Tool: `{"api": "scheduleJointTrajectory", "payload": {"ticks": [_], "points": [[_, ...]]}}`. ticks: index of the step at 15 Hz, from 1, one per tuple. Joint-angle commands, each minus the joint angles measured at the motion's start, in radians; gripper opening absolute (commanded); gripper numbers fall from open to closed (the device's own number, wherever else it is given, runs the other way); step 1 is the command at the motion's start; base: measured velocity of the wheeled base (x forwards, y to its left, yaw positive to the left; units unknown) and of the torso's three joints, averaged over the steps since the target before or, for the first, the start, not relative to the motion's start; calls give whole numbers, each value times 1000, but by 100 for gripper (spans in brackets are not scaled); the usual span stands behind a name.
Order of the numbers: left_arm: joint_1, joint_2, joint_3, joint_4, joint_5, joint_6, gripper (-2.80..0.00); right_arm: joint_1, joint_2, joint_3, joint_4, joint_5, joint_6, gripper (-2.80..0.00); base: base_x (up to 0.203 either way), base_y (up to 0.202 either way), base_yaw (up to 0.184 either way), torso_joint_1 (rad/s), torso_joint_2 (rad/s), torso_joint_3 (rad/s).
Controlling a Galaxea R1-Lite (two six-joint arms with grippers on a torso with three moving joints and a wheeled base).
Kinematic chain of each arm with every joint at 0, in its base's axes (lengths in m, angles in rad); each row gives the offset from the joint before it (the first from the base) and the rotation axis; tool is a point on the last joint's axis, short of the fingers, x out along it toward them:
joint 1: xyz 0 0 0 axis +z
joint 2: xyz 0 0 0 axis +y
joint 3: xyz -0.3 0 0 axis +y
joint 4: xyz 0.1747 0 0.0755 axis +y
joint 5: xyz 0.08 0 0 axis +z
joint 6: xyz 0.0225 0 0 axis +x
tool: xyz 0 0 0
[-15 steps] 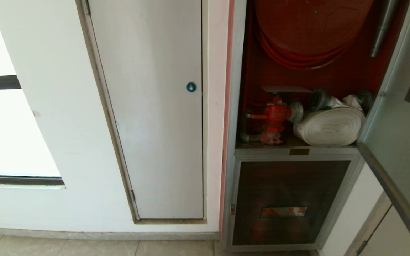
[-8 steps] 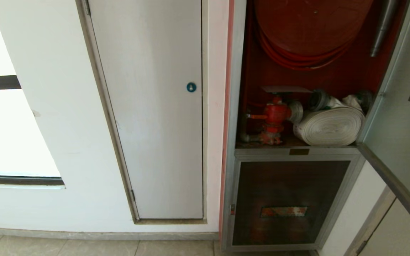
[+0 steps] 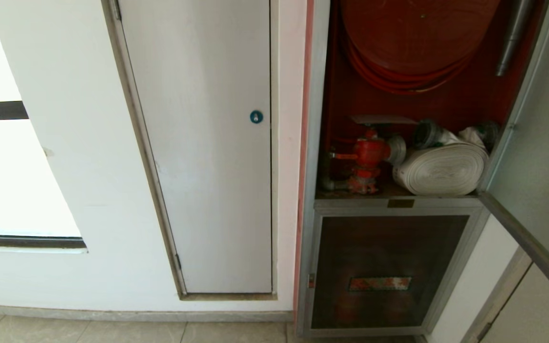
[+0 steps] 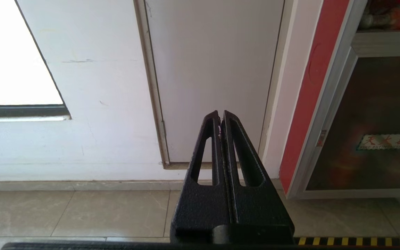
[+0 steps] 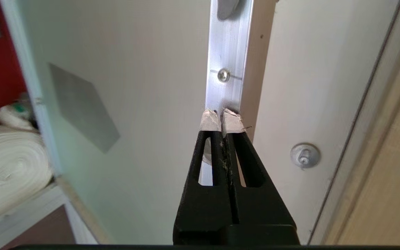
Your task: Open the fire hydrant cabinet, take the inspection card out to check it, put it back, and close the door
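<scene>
The fire hydrant cabinet (image 3: 315, 143) stands open, showing its red inside, a red hose reel (image 3: 412, 38), a red valve (image 3: 367, 152) and a white rolled hose (image 3: 441, 169). The inspection card (image 3: 383, 119) lies flat on top of the valve. The door (image 3: 536, 157) is swung out to the right. In the right wrist view my right gripper (image 5: 222, 118) is shut, its taped tips against the door's silver frame (image 5: 226, 52) on the inner side, holding nothing. My left gripper (image 4: 221, 116) is parked low and shut, facing the wall.
Left of the cabinet there is a white panel with a blue lock (image 3: 256, 116), and a window (image 3: 7, 166) further left. A smaller dark glass panel with an orange label (image 3: 379, 283) sits below the open compartment. Behind the door is a white surface with a round metal lock (image 5: 305, 155).
The door has swung a little further open to the right; its sticker and lower edge have shifted toward the right edge of the head view. Nothing inside the cabinet has moved.
</scene>
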Motion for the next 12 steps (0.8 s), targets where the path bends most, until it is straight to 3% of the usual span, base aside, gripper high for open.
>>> {"api": "scheduleJointTrajectory", "payload": {"ticks": [1,7,9,12], "points": [[0,1,0,0,0,1,-280,-20,23,-27,3,-4,-2,-280,0,0,0,0,0,0],[0,1,0,0,0,1,-280,-13,22,-58,74,62,-12,-280,0,0,0,0,0,0],[0,1,0,0,0,1,-280,59,10,-61,73,91,-29,-280,0,0,0,0,0,0],[0,1,0,0,0,1,-280,222,-37,-33,86,196,-32,-280,0,0,0,0,0,0]]}}
